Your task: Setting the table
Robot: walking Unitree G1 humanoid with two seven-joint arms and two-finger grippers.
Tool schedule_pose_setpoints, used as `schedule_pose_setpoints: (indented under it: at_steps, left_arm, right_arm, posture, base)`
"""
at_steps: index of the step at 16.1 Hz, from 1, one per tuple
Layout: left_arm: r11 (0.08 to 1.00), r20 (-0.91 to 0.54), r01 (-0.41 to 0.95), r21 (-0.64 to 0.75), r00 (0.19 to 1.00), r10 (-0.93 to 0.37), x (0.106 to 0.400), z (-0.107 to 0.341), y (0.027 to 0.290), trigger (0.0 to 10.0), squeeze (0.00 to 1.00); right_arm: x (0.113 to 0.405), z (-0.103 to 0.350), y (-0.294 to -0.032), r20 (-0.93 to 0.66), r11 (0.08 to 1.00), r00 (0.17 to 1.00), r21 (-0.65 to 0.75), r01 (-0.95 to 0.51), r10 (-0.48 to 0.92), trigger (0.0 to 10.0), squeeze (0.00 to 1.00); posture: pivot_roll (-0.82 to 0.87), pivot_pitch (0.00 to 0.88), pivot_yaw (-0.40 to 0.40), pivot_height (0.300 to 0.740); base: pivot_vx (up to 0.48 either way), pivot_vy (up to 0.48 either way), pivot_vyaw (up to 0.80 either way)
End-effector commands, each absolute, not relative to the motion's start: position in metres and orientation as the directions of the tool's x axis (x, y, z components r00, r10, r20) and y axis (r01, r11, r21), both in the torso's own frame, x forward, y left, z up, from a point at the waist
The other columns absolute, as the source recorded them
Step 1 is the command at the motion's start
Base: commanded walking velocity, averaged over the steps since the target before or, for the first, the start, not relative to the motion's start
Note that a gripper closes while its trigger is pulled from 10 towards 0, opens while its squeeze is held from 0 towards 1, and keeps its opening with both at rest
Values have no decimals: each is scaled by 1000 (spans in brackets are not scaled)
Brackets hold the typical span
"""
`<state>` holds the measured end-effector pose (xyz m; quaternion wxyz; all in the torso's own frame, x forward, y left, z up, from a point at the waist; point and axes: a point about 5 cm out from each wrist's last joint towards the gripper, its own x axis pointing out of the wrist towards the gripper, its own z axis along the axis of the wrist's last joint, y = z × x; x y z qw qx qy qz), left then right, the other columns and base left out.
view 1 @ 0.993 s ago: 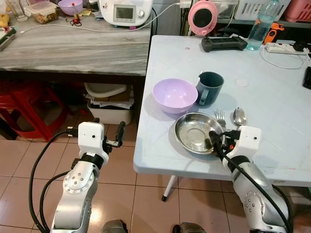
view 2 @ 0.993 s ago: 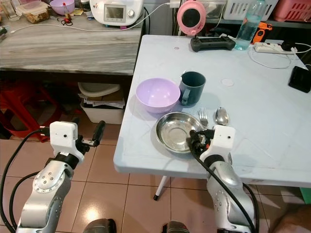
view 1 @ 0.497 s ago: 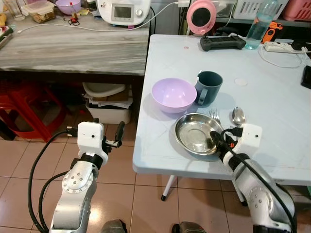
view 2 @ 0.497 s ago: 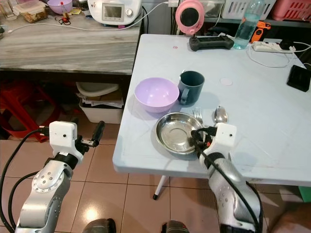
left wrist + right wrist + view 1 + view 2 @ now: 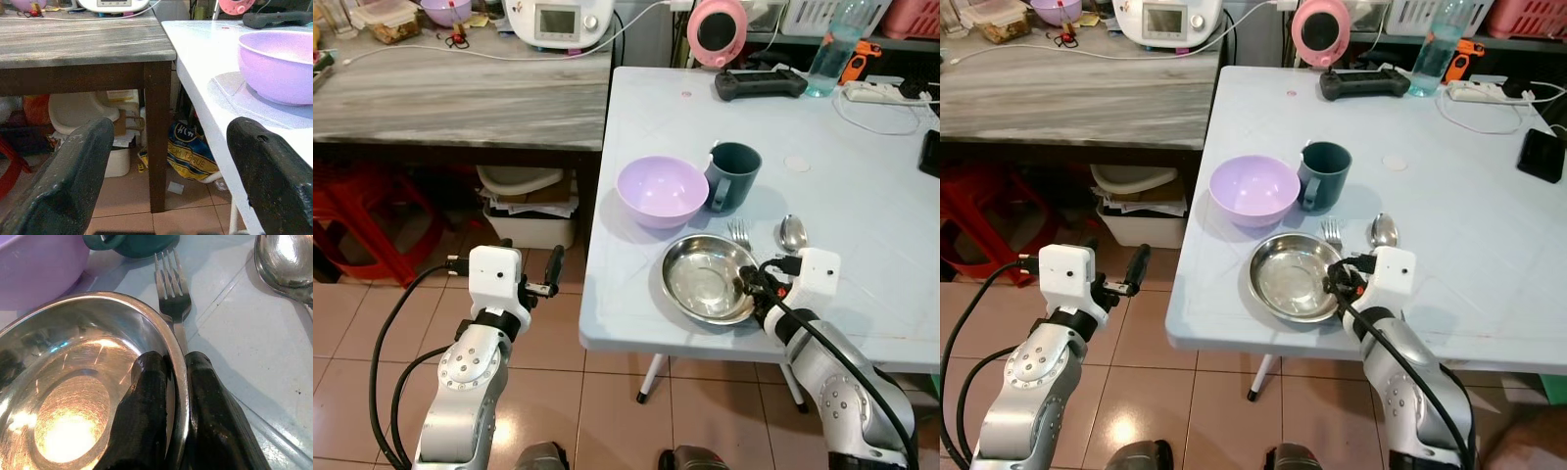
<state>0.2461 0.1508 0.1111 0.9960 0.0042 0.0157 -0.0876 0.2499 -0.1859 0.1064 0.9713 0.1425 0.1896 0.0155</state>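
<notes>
A shallow steel plate [image 5: 708, 279] sits near the table's front edge, centre-right of the frame, its right rim pinched between the right gripper's [image 5: 168, 401] fingers. A fork [image 5: 740, 233] lies just beside its upper right rim, a spoon [image 5: 792, 233] to the right of that. Above the plate stand a lilac bowl [image 5: 662, 190] and, touching it, a dark teal mug [image 5: 734, 174], both upright.

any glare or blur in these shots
Right wrist view: bright glare pools in the steel plate, whose rim the right gripper pinches. Left wrist view: the left gripper's fingers loom soft and blurred. Eye views: sharp, evenly lit.
</notes>
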Motion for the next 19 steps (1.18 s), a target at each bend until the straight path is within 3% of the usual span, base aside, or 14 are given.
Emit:
schedule_pose_setpoints:
  at_steps: [1,7,12,19]
  left_arm:
    - [985,-33,172,2,985,-172,246,112,151,10000,0]
    - [960,-8,268,-75,963,-270,241,114,143,10000,0]
    - [979,-25,198,-45,980,-199,247,111,153,10000,0]
    - [987,-39,162,3,986,-162,249,106,154,10000,0]
  right_arm:
    - [248,101,-186,-406,959,911,279,53,68,0,0]
    - [255,126,-181,-272,944,961,326,42,51,0,0]
    - [259,139,-174,-203,928,975,373,-6,88,0,0]
    - [253,112,-165,-359,934,925,356,14,122,0,0]
  posture:
    - [-38,101,14,740]
    - [-40,104,7,740]
    - [-44,97,2,740]
    - [-44,79,-7,740]
  base:
    - [0,0,0]
    - [0,0,0]
    - [0,0,0]
    - [0,462,0]
